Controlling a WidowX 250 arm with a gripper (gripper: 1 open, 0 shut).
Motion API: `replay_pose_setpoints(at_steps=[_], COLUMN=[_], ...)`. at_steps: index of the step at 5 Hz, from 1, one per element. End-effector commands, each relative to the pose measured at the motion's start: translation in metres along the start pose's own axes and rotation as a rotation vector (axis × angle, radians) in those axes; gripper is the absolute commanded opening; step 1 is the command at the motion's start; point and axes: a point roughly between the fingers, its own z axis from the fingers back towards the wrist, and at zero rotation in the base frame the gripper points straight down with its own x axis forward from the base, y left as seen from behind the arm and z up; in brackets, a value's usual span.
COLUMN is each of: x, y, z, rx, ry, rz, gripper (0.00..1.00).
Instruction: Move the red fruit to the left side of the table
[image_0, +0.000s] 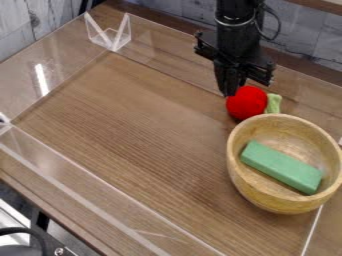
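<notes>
We are seeing the red fruit sitting on the table, at the right side of it, just beside the rim of the tan bowl and a little behind it in the picture. The fruit is round, so we cannot give it a real long axis; its light green leafy bit is pointing to the right, toward the clear wall at the table's edge.

The black arm is coming down from the top of the picture and is standing almost straight, with the wrist pointing down at the table. The gripper is hanging directly over the fruit, with its tips at the fruit's top or just above it; we cannot tell if they are touching it. The two fingers are looking pressed together into one narrow point, with no gap showing between them, and they are not pinching the fruit at its sides.

Inside the bowl a green block is lying flat, its long side running from upper left to lower right. The left part of the table is showing only wood grain.
</notes>
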Motion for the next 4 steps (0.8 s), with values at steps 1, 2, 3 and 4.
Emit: replay_pose_setpoints(at_steps=[1, 2, 3, 4], x=[0.015, 0.016, 0.014, 0.010], y=[0.011, 0.018, 0.010, 0.001], z=[0.043, 0.064, 0.043, 0.020], rx=[0.020, 0.029, 0.019, 0.010], ry=[-0.111, -0.144, -0.114, -0.076], rz=[0.019, 0.038, 0.019, 0.003], gripper=[0.00, 0.00, 1.00, 1.00])
